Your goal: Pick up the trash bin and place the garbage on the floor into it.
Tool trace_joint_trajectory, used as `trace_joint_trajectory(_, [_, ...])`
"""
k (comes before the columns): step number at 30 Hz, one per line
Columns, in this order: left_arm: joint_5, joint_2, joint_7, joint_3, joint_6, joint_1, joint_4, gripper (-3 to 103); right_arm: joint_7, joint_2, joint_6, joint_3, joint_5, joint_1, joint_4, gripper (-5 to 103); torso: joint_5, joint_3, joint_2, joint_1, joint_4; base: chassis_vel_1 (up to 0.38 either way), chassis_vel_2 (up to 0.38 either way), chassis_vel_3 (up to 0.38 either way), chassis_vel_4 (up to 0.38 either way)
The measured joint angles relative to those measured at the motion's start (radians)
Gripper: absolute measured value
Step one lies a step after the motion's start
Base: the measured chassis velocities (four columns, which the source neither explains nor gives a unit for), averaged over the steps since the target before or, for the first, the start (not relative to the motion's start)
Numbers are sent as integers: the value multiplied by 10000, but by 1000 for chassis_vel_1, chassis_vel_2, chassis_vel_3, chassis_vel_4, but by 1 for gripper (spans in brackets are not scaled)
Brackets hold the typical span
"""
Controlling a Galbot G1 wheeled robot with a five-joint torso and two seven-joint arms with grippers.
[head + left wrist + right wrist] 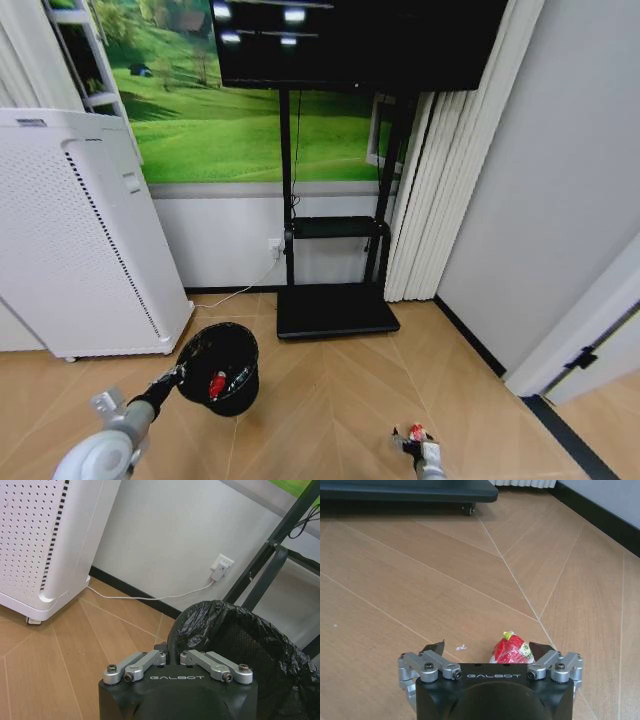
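Low at the near edge of the wooden floor [330, 400], the right end effector [492, 652] is seen with its fingers spread apart around a crumpled red-and-white wrapper [511, 650], which lies between the fingertips; whether it is touched cannot be told. To the robot's left, the left end effector [171, 655] is clamped on the rim of the trash bin [220, 368], a black mesh wastebasket lined with a black bag [240, 640]. A red piece of garbage [217, 384] is seen inside the bin. The bin is located just beside the white perforated appliance [75, 230], near the black TV stand base [335, 310].
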Motion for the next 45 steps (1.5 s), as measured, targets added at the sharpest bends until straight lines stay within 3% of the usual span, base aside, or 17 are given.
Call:
trace_joint_trajectory(1, [0,0,0,0,0,0,0,7,0,0,0,0,0,0,0,93,0,0,0,0,0,0,0,0,0])
trace_joint_trajectory(7, [5,28,1,-1,0,-1,24,7,86,-12,24,-76,-187,466,-778,66,0,0,1,0,-1,0,0,0,0])
trace_joint_trajectory(12, [4,41,8,-3,0,-34,124,7,140,-28,-95,-51,-82,497,-864,54,-4,0,1,0,0,0,0,0,0])
trace_joint_trajectory(13, [4,37,13,-4,1,-40,136,7,141,-35,-99,-39,-69,495,-873,44,-4,0,0,0,-1,0,0,0,0])
trace_joint_trajectory(15, [3,33,25,-4,1,-48,153,7,142,-38,-100,-29,-67,480,-877,44,-4,-1,0,0,0,0,0,0,0])
trace_joint_trajectory(18, [2,30,34,0,1,-79,180,7,142,-35,-101,-23,-79,414,-833,27,-2,-1,1,0,-1,0,0,0,0])
trace_joint_trajectory(22, [-6,32,43,6,1,-104,197,7,141,-26,-90,-28,-82,330,-679,17,1,-1,-1,0,-1,0,0,0,0])
trace_joint_trajectory(24, [-15,39,52,8,0,-129,216,7,154,-19,-75,-24,-61,228,-456,3,5,0,-2,0,-1,0,0,0,0])
trace_joint_trajectory(28, [-24,42,75,9,-1,-140,244,7,167,-19,-124,-15,-57,128,-193,9,4,0,-2,0,-1,0,0,0,0])
trace_joint_trajectory(35, [-21,34,142,-14,-12,-126,311,7,250,-2,-185,-11,-23,106,35,41,1,0,-2,0,0,0,0,0,0])
trace_joint_trajectory(41, [-25,35,172,-56,-23,-114,317,7,261,-11,-188,37,-55,86,-51,58,2,0,-2,0,0,0,0,0,0])
trace_joint_trajectory(44, [-20,17,212,-65,-31,-113,362,7,255,-54,-188,105,-62,-45,-62,75,1,0,-2,0,0,0,0,0,0])
trace_joint_trajectory(45, [-20,17,212,-65,-31,-113,362,7,255,-54,-188,105,-62,-45,-62,75,1,0,-2,0,0,0,0,0,0])
